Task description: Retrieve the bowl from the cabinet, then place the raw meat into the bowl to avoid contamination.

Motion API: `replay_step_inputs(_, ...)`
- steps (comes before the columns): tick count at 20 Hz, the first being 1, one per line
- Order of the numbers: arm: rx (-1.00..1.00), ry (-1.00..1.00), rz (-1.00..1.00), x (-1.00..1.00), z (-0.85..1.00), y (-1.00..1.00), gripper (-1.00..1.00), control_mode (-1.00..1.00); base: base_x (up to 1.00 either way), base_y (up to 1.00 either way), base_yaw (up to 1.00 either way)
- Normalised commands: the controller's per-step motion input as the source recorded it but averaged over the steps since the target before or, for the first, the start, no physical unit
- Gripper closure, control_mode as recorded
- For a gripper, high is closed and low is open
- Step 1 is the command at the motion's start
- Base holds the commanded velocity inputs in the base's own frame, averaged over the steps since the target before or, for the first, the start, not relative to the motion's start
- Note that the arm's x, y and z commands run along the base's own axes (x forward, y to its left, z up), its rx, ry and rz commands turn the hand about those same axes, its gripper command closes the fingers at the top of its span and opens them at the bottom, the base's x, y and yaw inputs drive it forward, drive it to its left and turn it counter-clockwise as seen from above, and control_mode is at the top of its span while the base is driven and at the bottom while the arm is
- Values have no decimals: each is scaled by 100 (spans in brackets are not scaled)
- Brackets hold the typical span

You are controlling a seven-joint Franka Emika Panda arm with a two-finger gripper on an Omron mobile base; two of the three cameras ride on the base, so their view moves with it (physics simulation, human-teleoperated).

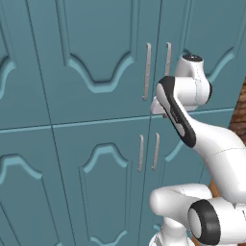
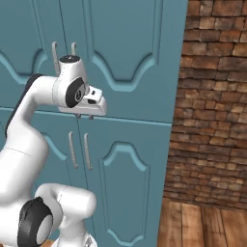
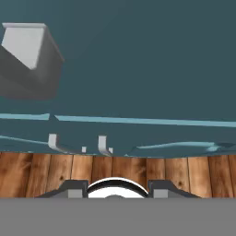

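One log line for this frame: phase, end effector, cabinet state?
phase: reaching for cabinet | end effector: pointing down near upper door handles, holding nothing | doors: shut

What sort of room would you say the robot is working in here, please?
Most likely a kitchen, though only a corner of it is in view: a tall teal cabinet with arched-panel doors and slim silver bar handles, a red brick wall beside it, and a wooden plank floor below.

Rendered domestic kitchen. Evidence: a tall teal cabinet (image 1: 96, 96) with raised arched-panel doors in upper and lower rows, fitted with slim vertical silver handles (image 1: 147, 72). A red-brown brick wall (image 2: 212, 96) adjoins the cabinet's right side. Wooden plank floor (image 2: 202, 224) below. Finishes are consistent with a home interior.
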Motion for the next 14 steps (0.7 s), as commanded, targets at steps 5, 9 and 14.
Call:
replay_step_inputs(5, 0, -3, -2, -1, 3, 14, -100, -100, 0, 0, 0)
replay_step_inputs(9, -5, -12, -5, 0, 32, 23, -100, -100, 0, 0, 0)
replay_step_inputs(14, 0, -23, -7, 0, 44, 7, -100, -100, 0, 0, 0)
